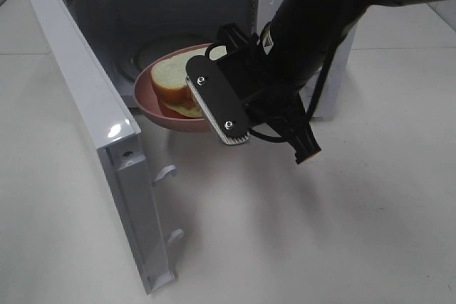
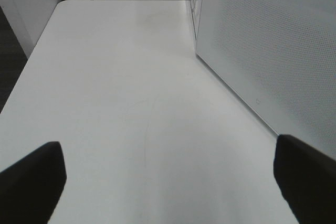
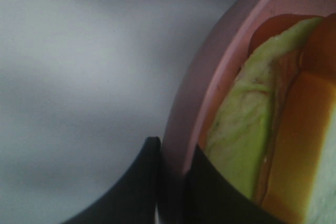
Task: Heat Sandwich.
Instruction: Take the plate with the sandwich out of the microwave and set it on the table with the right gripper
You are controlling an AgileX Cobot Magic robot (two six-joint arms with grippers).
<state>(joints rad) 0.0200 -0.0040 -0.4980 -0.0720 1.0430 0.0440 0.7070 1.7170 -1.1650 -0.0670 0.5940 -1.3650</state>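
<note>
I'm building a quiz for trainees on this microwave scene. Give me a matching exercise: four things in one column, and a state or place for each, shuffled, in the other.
Things:
1. microwave door
2. sandwich
3. left gripper
4. right gripper

States or places:
A. lying on the pink plate
B. open over bare tabletop
C. shut on the plate's rim
D. swung wide open

Pairs: 1-D, 2-A, 3-B, 4-C
</note>
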